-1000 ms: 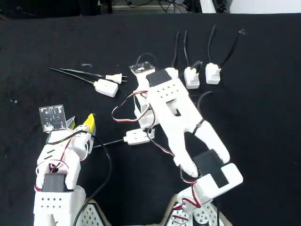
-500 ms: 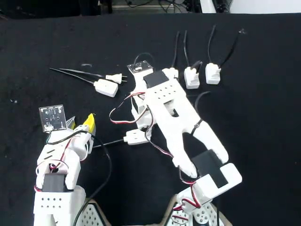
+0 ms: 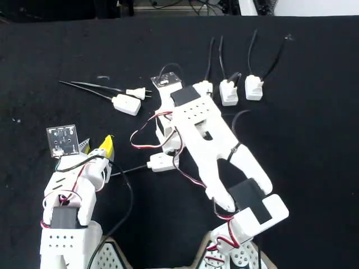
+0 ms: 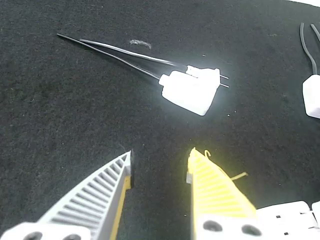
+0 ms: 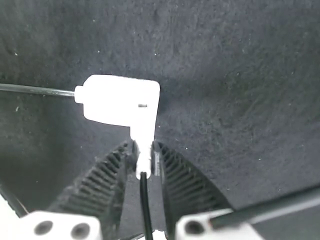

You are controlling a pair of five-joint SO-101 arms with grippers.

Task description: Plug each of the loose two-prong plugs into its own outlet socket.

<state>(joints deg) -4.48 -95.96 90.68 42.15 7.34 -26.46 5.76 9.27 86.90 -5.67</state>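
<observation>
Right pincer: the right pincer [image 5: 143, 147] was clamped on the narrow body of a plug [image 5: 144, 131], whose black cable ran back between the jaws.
Held plug: it stood butted end-on against a white socket block [image 5: 120, 100]. No prong showed between the two, though how deeply it sat could not be told.
Change: over the last second the right arm [image 3: 202, 123] had eased a little to the left across the high view. The socket block under it had slid slightly the same way on the bench [image 3: 314, 168].
Meaning: this looked like the pressing-home stage of this pair. Because the block gave way instead of holding, part of the push was probably lost, so full seating was doubtful while nothing braced the block.
Left pincer: the left pincer [image 4: 160, 157] hung above the bench with its fingers apart and empty, well short of anything.
Still to do: a loose plug [image 4: 204, 74], its prongs bare, lay just beside a spare socket [image 4: 189, 93] and was not inserted.
Far side: one cabled white unit [image 3: 229, 93] and its neighbour [image 3: 253, 88] lay side by side beyond the right arm. Whether they were joined pairs could not be told.
</observation>
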